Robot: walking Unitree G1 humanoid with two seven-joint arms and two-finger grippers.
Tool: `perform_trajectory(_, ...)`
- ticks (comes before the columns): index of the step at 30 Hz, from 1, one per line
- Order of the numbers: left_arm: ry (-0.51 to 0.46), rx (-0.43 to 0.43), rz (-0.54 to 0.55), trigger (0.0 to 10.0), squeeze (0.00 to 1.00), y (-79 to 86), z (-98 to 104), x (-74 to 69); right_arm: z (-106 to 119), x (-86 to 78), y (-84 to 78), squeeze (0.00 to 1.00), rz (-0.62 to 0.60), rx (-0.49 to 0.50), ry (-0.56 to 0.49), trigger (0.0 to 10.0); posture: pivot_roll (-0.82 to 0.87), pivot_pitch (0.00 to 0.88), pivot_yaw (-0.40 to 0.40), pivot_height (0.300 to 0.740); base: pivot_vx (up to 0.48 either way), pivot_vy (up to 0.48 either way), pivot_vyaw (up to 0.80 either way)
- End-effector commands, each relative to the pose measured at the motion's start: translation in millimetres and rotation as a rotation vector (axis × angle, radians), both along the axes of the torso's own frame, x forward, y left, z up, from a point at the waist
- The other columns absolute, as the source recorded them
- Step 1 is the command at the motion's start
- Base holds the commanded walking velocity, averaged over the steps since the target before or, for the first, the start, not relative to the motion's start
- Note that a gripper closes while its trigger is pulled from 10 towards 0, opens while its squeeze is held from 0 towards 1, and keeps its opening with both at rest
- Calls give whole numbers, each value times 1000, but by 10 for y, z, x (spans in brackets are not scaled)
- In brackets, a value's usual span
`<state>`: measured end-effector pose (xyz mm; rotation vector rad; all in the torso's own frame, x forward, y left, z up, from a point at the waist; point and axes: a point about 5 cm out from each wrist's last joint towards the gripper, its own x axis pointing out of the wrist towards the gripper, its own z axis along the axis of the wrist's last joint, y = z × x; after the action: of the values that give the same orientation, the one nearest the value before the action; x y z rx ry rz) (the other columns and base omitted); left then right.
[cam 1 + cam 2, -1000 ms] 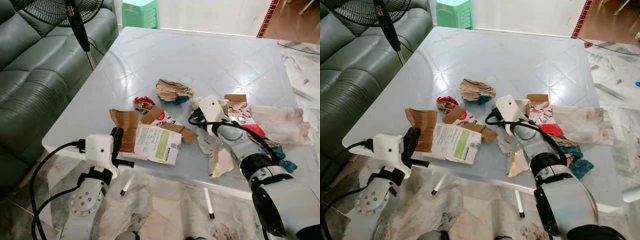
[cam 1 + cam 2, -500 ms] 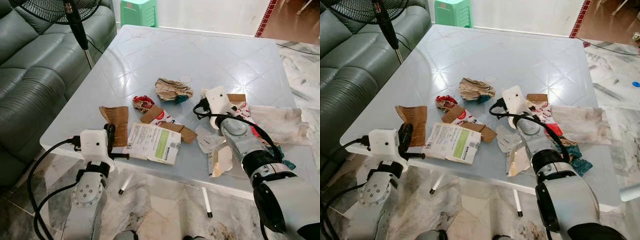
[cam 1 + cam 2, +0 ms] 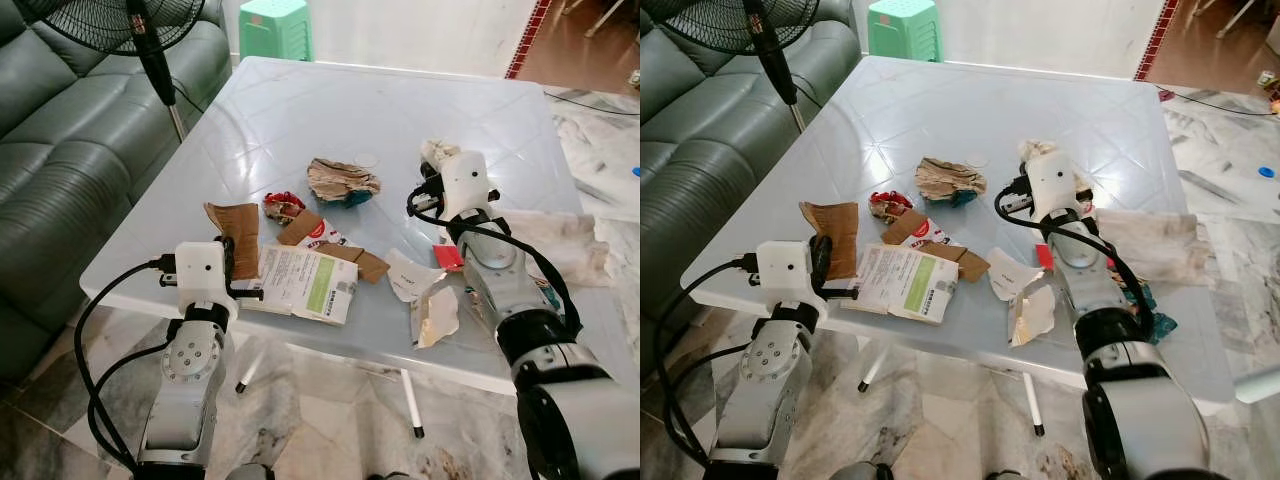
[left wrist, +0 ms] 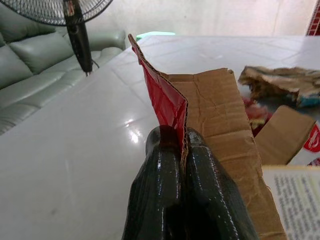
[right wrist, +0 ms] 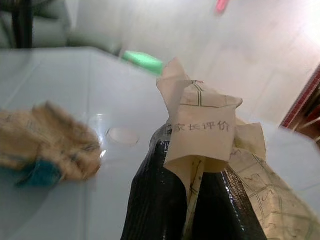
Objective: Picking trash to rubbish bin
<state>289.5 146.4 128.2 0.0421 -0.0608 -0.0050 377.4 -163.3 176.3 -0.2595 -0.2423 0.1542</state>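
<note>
1. The left gripper (image 4: 181,145) is clenched on the near edge of a creased brown corrugated cardboard flap with a glossy red inner face (image 4: 215,115); the two black fingers (image 4: 157,185) press together with the flap's folded edge between them, and that edge stands up from the table.
2. In the head views this flap (image 3: 236,224) lies at the near left corner of the pale blue-grey glossy table (image 3: 330,110), just beside a flat white printed box with a green panel (image 3: 310,284).
3. The right gripper (image 5: 195,165) is closed on a crumpled cream paper printed with green lines and dark characters (image 5: 202,127), which bulges out above the fingertips and trails off past one finger.
4. From the head, that paper (image 3: 437,151) shows as a small pale wad above the white wrist housing, lifted off the table over its right half.
5. More trash lies on the table: a crushed brown paper bag with a teal patch (image 3: 343,182), a small red crumpled wrapper (image 3: 284,207), flat brown cardboard pieces with a red-and-white label (image 3: 335,245), torn white paper scraps (image 3: 412,274) and a stiff cream torn wrapper (image 3: 437,316) at the near edge.
6. A pale wrinkled cloth (image 3: 570,242) is partly covered by the right arm.
7. A dark green leather sofa (image 3: 60,150) and a black standing fan (image 3: 140,30), cut off at the top, stand left of the table; a green plastic stool (image 3: 275,25) sits beyond it.
</note>
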Motion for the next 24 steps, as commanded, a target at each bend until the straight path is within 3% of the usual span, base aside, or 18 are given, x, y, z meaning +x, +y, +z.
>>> perform_trajectory(1, 6, 3, -14, 0, 0, -35, -9, 43, 93, -48, -101, 0, -46, 46, -45, 0, -54, 8, 8, 740, 0, 0, 0)
perform_trajectory(3, 7, 6, -18, 0, 0, -43, -9, 54, 95, -59, -112, 0, -53, 53, -47, 0, -57, 7, 11, 740, 0, 0, 0)
perform_trajectory(4, 10, 7, -30, 745, 0, -68, -1, 78, 90, -112, -146, 0, -79, 74, -53, 0, -67, 3, 20, 740, 0, 0, 0)
perform_trajectory(6, 6, -10, -81, 3922, 0, -141, 40, 135, 31, -279, -233, 0, -160, 139, -49, 0, -73, 0, 29, 740, 0, 0, 0)
perform_trajectory(7, 3, -14, -89, 4824, 0, -149, 50, 147, 17, -308, -241, 0, -173, 154, -44, 0, -74, 0, 31, 740, 0, 0, 0)
perform_trajectory(8, -1, -19, -101, 6471, 0, -156, 70, 163, -13, -371, -244, 0, -187, 172, -41, 0, -74, 0, 32, 740, 0, 0, 0)
perform_trajectory(9, -1, -19, -101, 6471, 0, -156, 70, 163, -13, -371, -244, 0, -187, 172, -41, 0, -74, 0, 32, 740, 0, 0, 0)
perform_trajectory(10, 1, -26, -143, 9216, 0, -183, 86, 170, -43, -447, -232, 0, -188, 179, -39, 0, -72, 0, 33, 740, 0, 0, 0)
perform_trajectory(11, 5, -48, -192, 10000, 0, -219, 91, 165, -59, -494, -210, 0, -178, 186, -32, 0, -72, 0, 33, 740, 0, 0, 0)
perform_trajectory(16, 9, -23, -229, 10000, 0, -235, 84, 153, -108, -519, -201, 0, -166, 202, -7, 431, -64, 0, 33, 740, 0, 0, 0)
perform_trajectory(17, 12, -14, -234, 10000, 0, -231, 77, 143, -116, -533, -221, 0, -162, 191, 5, 2863, -59, 0, 32, 740, 0, 0, 0)
perform_trajectory(18, 11, -11, -231, 10000, 0, -220, 76, 139, -118, -538, -233, 0, -162, 187, 9, 3647, -51, 0, 33, 740, 0, 0, 0)
perform_trajectory(19, 9, -9, -229, 10000, 0, -213, 75, 138, -114, -550, -238, 0, -164, 186, 15, 3647, -51, 0, 33, 740, 0, 0, 0)
perform_trajectory(20, 15, -11, -222, 10000, 0, -186, 54, 122, -120, -567, -277, 0, -172, 178, 22, 10000, -51, 0, 34, 740, 0, 0, 0)
perform_trajectory(24, 38, -12, -188, 10000, 0, -105, -19, 73, -145, -648, -417, 0, -216, 165, 53, 10000, -57, 0, 39, 740, 0, 0, 0)
